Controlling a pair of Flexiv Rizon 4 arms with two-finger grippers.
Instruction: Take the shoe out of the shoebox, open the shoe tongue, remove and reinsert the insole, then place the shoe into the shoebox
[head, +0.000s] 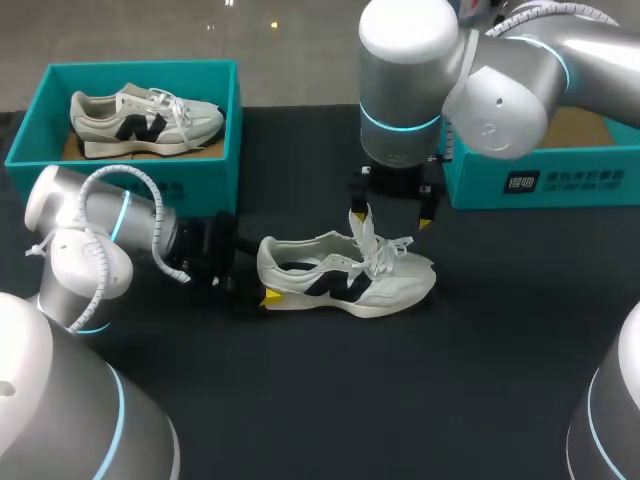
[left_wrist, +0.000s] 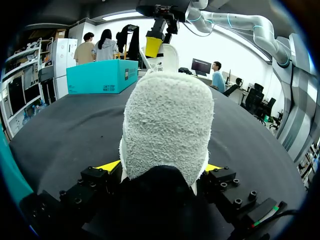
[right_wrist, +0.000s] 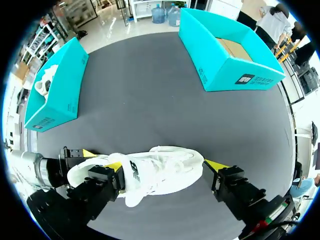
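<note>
Shoe (head: 345, 280) sits on its sole on the table (head: 470, 400), outside the empty box (head: 540, 182) but near it. Left gripper (left_wrist: 160, 168) is clamped on the heel, the end away from the box. Right gripper (right_wrist: 164, 164) is above the laces, jaws wide apart, pinching nothing. Tongue (head: 358, 226) stands up beside one finger. Likely risks: tongue drops shut, laces snag a finger, or an upward pull tips the shoe out of the heel clamp.

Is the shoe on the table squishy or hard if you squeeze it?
Probably squishy on top: the shoe looks like soft fabric, and its laces flop loosely. Its sole lies flat on the table, so it likely won't tip.
</note>
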